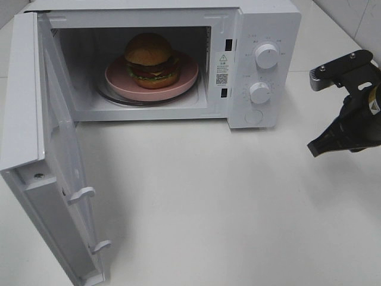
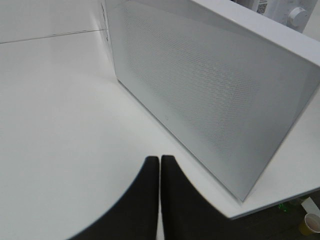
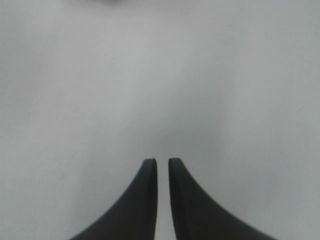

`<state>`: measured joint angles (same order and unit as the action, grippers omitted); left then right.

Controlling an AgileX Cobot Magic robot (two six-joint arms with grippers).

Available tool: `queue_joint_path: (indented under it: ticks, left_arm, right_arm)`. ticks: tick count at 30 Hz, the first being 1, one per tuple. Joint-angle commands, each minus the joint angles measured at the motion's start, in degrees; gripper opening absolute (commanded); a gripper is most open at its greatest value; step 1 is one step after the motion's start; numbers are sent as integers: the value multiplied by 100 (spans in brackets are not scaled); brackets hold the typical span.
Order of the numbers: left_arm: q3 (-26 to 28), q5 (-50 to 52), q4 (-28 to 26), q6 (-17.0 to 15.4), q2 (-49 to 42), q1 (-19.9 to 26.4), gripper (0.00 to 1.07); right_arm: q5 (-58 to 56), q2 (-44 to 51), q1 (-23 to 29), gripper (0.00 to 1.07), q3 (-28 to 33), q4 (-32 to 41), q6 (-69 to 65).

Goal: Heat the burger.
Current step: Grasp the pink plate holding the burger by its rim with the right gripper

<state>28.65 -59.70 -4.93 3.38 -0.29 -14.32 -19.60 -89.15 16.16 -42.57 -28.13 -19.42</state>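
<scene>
1. The burger (image 1: 150, 59) is seen inside the microwave (image 1: 262, 24), on a pink plate (image 1: 184, 76) carried by the glass turntable (image 1: 113, 96).
2. The door (image 1: 53, 161) is swung wide open at the left of the high view, so the cavity is exposed to the front (the hinge is on the left side).
3. Two knobs (image 1: 266, 55) are mounted one above the other on the panel to the right of the cavity.
4. The left jaws are closed and nothing is held. Their fingers (image 2: 142, 200) are pressed together over the surface (image 2: 60, 125).
5. The door's perforated outer face is found just ahead of the left jaws, between them and the cavity.
6. The right jaws are all but closed. Only a thin slit is seen between the fingers (image 3: 142, 200), and nothing is gripped.
7. The right arm (image 1: 354, 113) is held over the white surface to the right of the microwave, well apart from the burger. Its tips are turned toward the lower left of the high view.
</scene>
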Motion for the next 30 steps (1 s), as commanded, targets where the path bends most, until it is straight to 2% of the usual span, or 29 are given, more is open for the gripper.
queue_joint_path:
  ticks: [1, 2, 3, 4, 5, 6, 7, 8, 9, 10, 14, 17, 20, 21, 23, 25, 30]
  left_arm:
    - [-11, 57, -29, -11, -92, 17, 0]
    - [-11, 57, -29, -11, -92, 17, 0]
    - [-11, 57, -29, -11, -92, 17, 0]
    - [-11, 57, -29, -11, -92, 17, 0]
    - [-11, 57, -29, -11, -92, 17, 0]
    - [-11, 57, -29, -11, -92, 17, 0]
    - [-11, 57, -29, -11, -92, 17, 0]
    - [-11, 57, -29, -11, -92, 17, 0]
    - [-11, 57, -29, -11, -92, 17, 0]
    - [-11, 57, -29, -11, -92, 17, 0]
    - [-11, 57, -29, -11, -92, 17, 0]
    - [-11, 57, -29, -11, -92, 17, 0]
    - [-11, 57, -29, -11, -92, 17, 0]
    - [-11, 57, -29, -11, -92, 17, 0]
    - [-11, 57, -29, -11, -92, 17, 0]
    - [-11, 57, -29, -11, -92, 17, 0]
    - [-11, 57, -29, -11, -92, 17, 0]
  right_arm:
    - [-470, 218, -23, 9, -11, 2051, 1879]
    - [-693, 264, -23, 10, -11, 3077, 2676]
    - [-802, 264, -23, 10, -11, 3552, 3025]
    - [-802, 264, -23, 10, -11, 3552, 3025]
    - [-980, 264, -23, 10, -11, 4303, 3564]
    - [-980, 264, -23, 10, -11, 4303, 3564]
    - [-1043, 264, -23, 11, -11, 4939, 3908]
    - [-1049, 264, -23, 11, -11, 5243, 4051]
    - [-1049, 264, -23, 11, -11, 5243, 4051]
    - [-1071, 264, -23, 13, -11, 5758, 4314]
    - [-1146, 264, -23, 16, -11, 6280, 4790]
    - [-1295, 264, -23, 24, -11, 6772, 5518]
    - [-1301, 264, -23, 26, -11, 6847, 5609]
    - [-1301, 264, -23, 32, -11, 6950, 5735]
    - [-1289, 264, -23, 34, -11, 6990, 5804]
    - [-1295, 264, -23, 46, -40, 7139, 5821]
    - [-1358, 264, -23, 56, -201, 7151, 5856]
